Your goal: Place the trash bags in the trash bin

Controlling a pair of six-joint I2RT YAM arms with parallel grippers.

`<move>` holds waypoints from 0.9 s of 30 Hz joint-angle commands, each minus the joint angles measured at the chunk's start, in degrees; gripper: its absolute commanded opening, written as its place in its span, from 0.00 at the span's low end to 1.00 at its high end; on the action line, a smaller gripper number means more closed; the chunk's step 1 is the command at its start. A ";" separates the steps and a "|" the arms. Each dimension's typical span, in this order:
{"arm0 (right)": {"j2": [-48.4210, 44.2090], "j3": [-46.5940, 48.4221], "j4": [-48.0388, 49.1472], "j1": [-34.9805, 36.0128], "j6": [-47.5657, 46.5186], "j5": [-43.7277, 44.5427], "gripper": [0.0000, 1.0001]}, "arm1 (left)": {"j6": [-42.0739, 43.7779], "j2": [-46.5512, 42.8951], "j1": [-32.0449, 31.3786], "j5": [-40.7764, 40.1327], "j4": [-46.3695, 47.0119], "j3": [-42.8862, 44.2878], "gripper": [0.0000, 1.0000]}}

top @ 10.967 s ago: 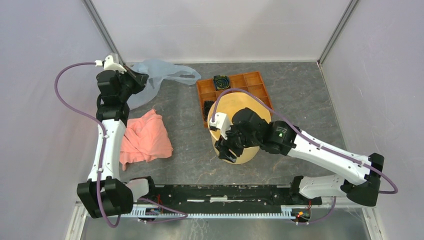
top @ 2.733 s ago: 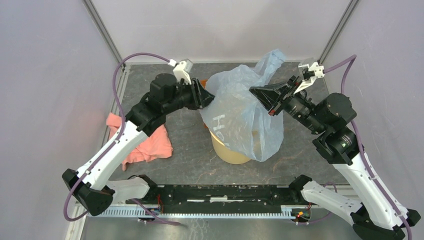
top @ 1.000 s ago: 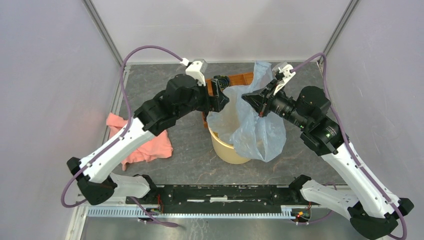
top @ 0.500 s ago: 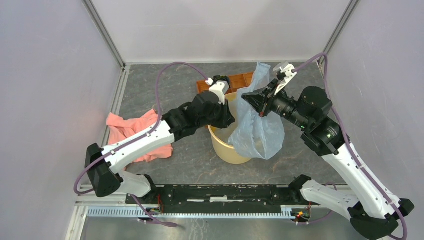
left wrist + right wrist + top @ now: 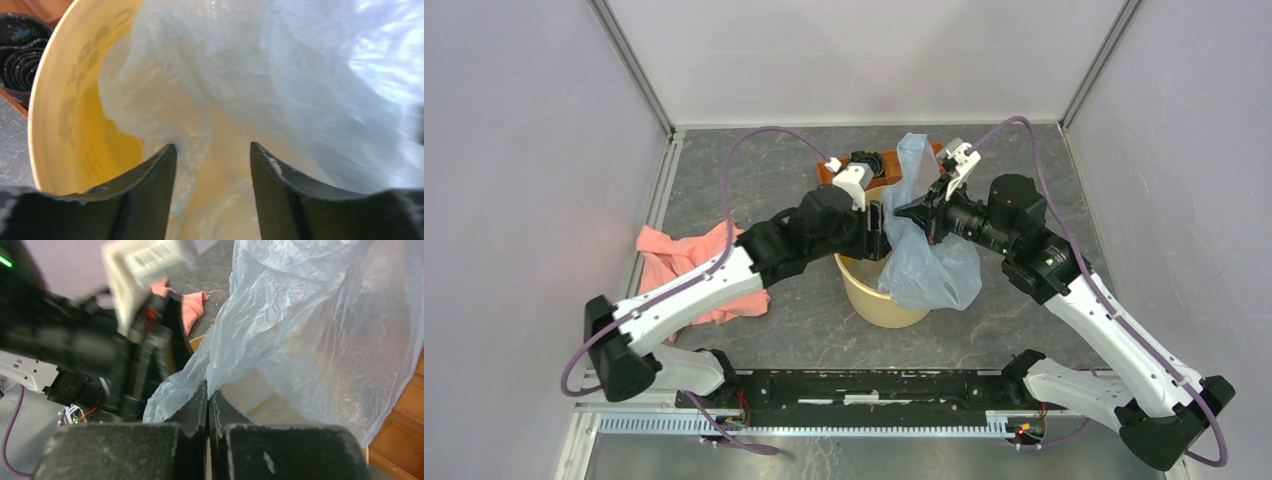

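Observation:
The pale blue trash bag [image 5: 934, 268] hangs partly inside the yellow trash bin [image 5: 871, 298], with its top rising behind my right wrist. My right gripper [image 5: 902, 212] is shut on a fold of the film above the bin, and the wrist view shows the bag [image 5: 310, 330] pinched at the closed tips of that gripper [image 5: 207, 391]. My left gripper [image 5: 882, 232] is over the bin's left rim. Its jaws [image 5: 214, 150] are open, pointing into the bin [image 5: 40, 115], with bag film [image 5: 260, 85] bunched between and beyond the fingertips.
A salmon-pink cloth [image 5: 664, 270] lies left of the bin, partly under my left arm. An orange compartmented tray [image 5: 829, 172] with a black coil [image 5: 867, 160] sits right behind the bin. Grey walls enclose the table on three sides.
My left gripper swung in over the bin and is now opening on the film. My right gripper moved up and now holds the bag, which sits more crumpled in the bin.

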 commanded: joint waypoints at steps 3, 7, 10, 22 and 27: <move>0.23 5.56 -1.30 0.00 -7.39 -5.84 0.01 | 0.46 -11.53 0.12 0.74 -5.36 5.97 0.75; 2.37 8.74 -3.59 0.14 -10.51 -10.41 0.01 | 2.11 -13.50 0.21 0.61 -10.10 11.33 0.98; 3.18 9.53 -2.98 0.04 -11.28 -12.69 0.01 | 2.05 -13.32 0.29 1.16 -10.17 15.88 1.00; 5.05 11.39 -3.05 2.17 -12.79 -14.40 0.01 | 0.94 -1.82 1.12 0.23 -7.54 31.19 0.95; 4.62 12.10 -4.34 3.35 -12.94 -13.07 0.01 | 2.01 1.26 1.59 -2.45 -8.77 32.01 0.77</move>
